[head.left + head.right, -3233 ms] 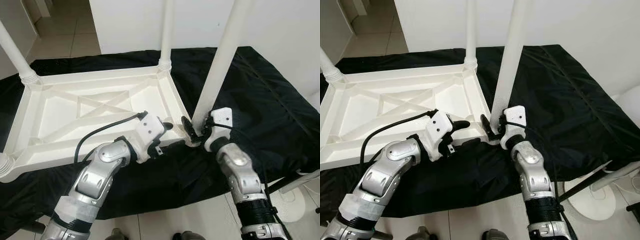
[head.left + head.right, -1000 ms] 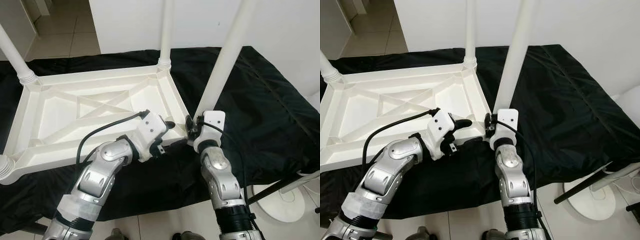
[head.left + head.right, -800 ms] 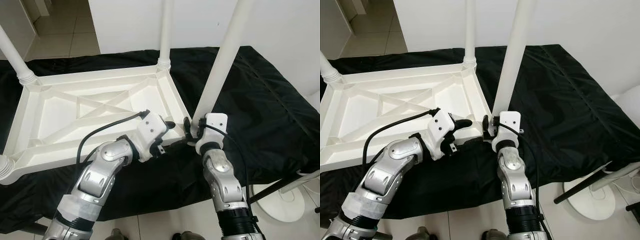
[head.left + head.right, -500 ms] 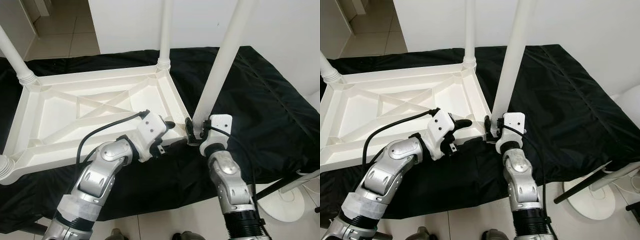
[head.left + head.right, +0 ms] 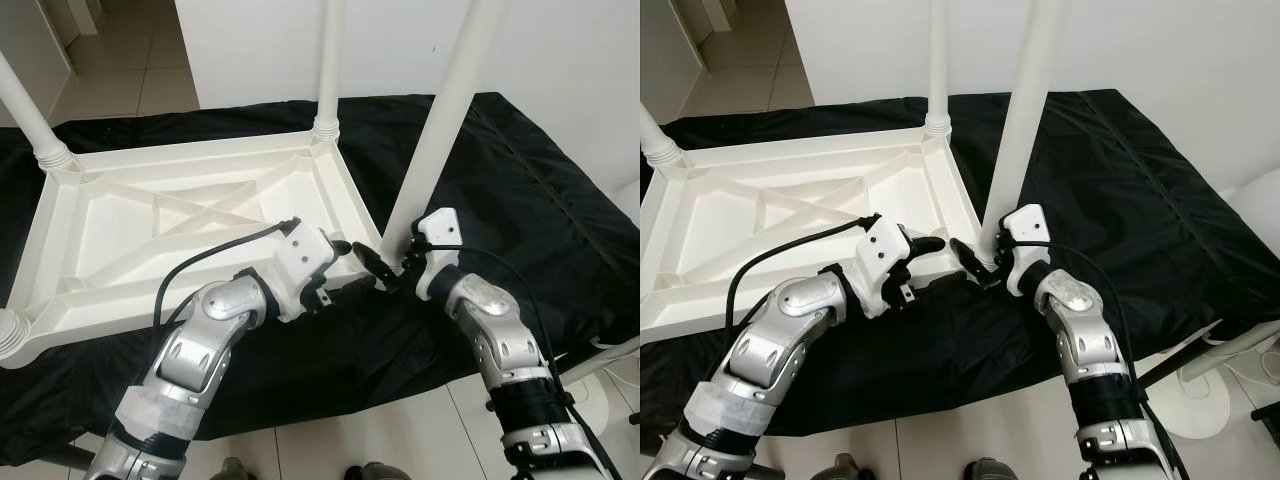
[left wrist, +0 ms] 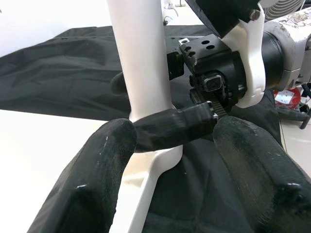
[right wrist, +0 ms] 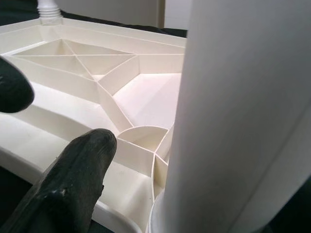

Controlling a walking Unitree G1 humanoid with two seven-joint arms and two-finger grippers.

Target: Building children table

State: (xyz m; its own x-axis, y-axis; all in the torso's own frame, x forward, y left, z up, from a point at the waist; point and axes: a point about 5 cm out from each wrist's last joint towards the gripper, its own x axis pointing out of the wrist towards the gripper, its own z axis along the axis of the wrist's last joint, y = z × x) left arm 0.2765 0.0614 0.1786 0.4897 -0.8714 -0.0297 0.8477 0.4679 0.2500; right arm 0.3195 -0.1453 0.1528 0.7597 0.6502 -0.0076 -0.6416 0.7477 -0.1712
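Two grippers meet at the upturned white table's (image 5: 180, 215) lower-right corner, near the black cloth's (image 5: 520, 200) edge. The right gripper (image 5: 385, 268) has its fingers spread around the leg (image 5: 440, 130). The left gripper (image 5: 335, 262) sits open and empty beside it.

Head stereo looking down, wrist views close, sharing table leg (image 5: 432, 150)

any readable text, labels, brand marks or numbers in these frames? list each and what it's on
None readable.
white table top, upside down: plain moulded plastic, no marks.
table leg at the right gripper: plain white.
black cloth: no print.
left gripper housing: no lettering to make out.
Small pale label on the right gripper's black body in the left wrist view: too small to read.
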